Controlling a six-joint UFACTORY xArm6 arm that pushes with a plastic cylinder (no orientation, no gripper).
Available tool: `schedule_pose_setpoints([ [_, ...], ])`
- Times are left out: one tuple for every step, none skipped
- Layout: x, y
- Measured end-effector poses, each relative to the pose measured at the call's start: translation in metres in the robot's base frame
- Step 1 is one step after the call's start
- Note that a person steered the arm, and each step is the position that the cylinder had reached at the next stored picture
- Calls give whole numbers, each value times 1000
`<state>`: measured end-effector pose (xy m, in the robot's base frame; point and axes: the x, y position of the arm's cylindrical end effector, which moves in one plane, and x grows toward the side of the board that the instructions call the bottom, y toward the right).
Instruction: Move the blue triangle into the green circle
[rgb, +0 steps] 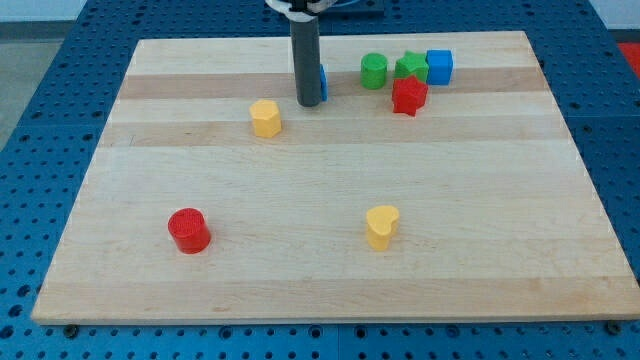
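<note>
pushing blue triangle (322, 81), mostly hidden behind my tip (309, 103), toward view's right. green circle (374, 71) sits near, same row. no pincer on rig, only rod. keep push straight along surface (330, 200), slow; avoid red block (408, 95) below path.

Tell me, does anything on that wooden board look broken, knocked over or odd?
Nothing stands out. The coloured blocks sit upright and whole on the wooden board. The blue block is mostly hidden behind the rod, at my tip, left of the green cylinder.
</note>
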<state>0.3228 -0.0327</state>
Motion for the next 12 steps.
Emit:
schedule_pose_setpoints([
  [-13, 0],
  [-25, 0],
  [-27, -21],
  [-32, -47],
  [-41, -47],
  [-55, -47],
  [-61, -46],
  [-62, -37],
  [-63, -29],
  [-63, -20],
  [-63, -9],
  [-63, 5],
])
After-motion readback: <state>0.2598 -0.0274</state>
